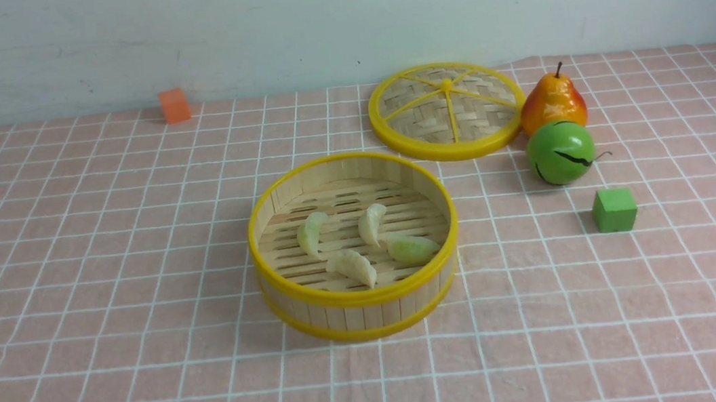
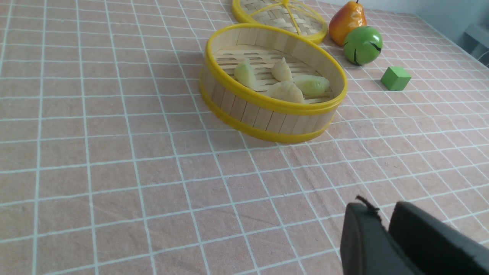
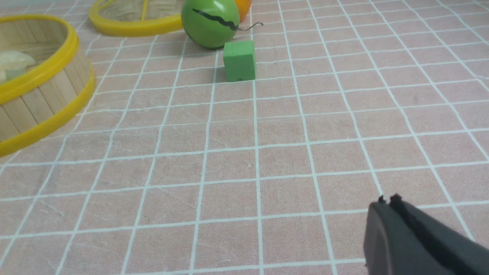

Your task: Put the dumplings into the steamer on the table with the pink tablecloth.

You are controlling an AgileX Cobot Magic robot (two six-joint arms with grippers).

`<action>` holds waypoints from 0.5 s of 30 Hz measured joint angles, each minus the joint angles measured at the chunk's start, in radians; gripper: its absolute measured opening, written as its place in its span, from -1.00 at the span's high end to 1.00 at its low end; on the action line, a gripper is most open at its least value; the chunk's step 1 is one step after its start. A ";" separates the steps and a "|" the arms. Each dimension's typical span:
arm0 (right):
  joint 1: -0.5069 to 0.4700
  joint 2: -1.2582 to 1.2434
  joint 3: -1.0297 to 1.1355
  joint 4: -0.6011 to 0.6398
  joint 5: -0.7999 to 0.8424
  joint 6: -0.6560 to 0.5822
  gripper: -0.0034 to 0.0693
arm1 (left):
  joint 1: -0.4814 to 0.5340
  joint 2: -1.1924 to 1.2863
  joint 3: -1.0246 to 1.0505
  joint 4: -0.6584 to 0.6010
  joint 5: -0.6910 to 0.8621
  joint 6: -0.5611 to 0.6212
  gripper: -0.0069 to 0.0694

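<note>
Already, all four dumplings (image 1: 363,245) lie on the slatted floor of the steamer (image 1: 360,296), which stands mid-surface on the pink tablecloth (image 1: 103,294). Its woven lid (image 1: 446,110) lies flat behind it, with a pear (image 1: 551,102) and a green apple (image 1: 560,152) touching each other just beside the lid, and a green cube (image 1: 614,210) nearer. An orange cube (image 1: 174,105) sits far back left. The left end effector (image 2: 382,229) hangs empty above the cloth, fingers narrowly apart. The right end effector (image 3: 387,208) is closed, empty.
</note>
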 joint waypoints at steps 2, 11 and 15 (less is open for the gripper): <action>0.000 0.000 -0.001 -0.002 0.010 0.000 0.97 | 0.000 0.000 0.000 0.000 0.000 0.000 0.55; 0.000 0.000 -0.004 -0.003 0.021 0.000 0.97 | 0.000 0.000 0.000 0.000 0.001 0.000 0.54; 0.000 0.000 -0.004 -0.003 0.021 0.000 0.96 | 0.000 0.000 0.000 0.000 0.001 0.000 0.53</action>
